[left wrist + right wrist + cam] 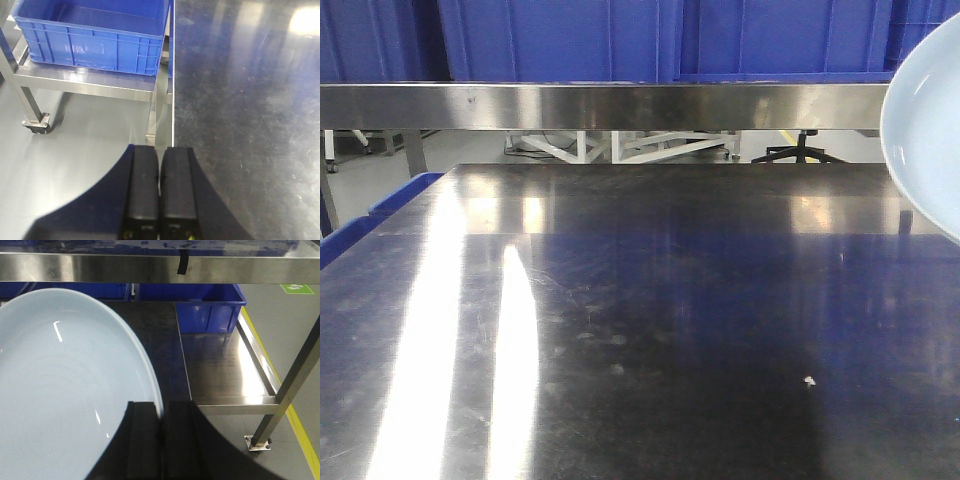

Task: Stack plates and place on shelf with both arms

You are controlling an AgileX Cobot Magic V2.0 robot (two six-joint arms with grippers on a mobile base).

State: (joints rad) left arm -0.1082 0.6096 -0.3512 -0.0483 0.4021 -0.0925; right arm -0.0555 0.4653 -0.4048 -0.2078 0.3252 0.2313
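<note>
My right gripper (162, 412) is shut on the rim of a pale bluish-white plate (65, 390), which fills the left of the right wrist view. The same plate (925, 130) shows tilted and lifted at the right edge of the front view, level with the steel shelf (610, 105). Whether it is one plate or two stacked I cannot tell. My left gripper (160, 152) is shut and empty, over the left edge of the steel table (240, 100). Neither arm shows in the front view.
Blue crates (650, 40) stand on the shelf across the back. A blue crate (95, 35) sits on a low wheeled steel cart left of the table. Another blue crate (210, 310) sits on a low steel rack to the right; a shelf post (295, 380) stands near.
</note>
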